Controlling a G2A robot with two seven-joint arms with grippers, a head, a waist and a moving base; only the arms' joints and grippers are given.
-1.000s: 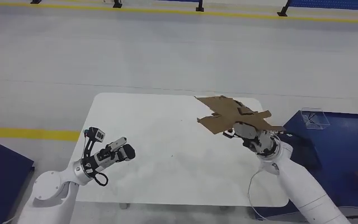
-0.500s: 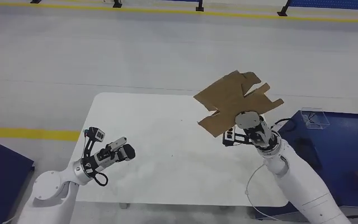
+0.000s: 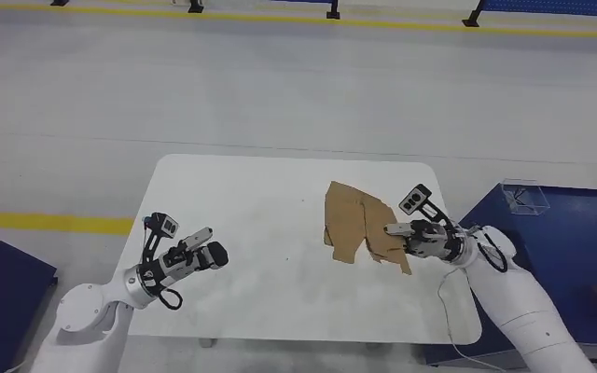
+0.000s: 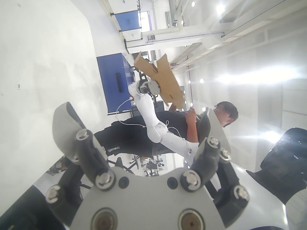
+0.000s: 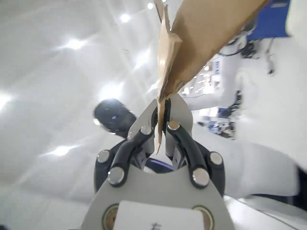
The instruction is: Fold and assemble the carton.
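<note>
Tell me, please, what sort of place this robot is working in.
Probably a large industrial hall or robotics lab: a wide pale floor marked with a yellow line, blue partitions, and bright ceiling lamps high overhead. The right gripper grips the carton over a white table.

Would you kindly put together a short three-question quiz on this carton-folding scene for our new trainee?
1. True or false: the brown cardboard carton is already a closed, finished box.
2. The left arm's jaws, over the white table, are: A) open and empty; B) shut on the carton; C) shut on a cable.
3. Which arm's jaws clamp the carton's edge?
Key: 1 false, it is an unassembled blank with loose flaps; 2 A; 3 the right arm's jaws.
</note>
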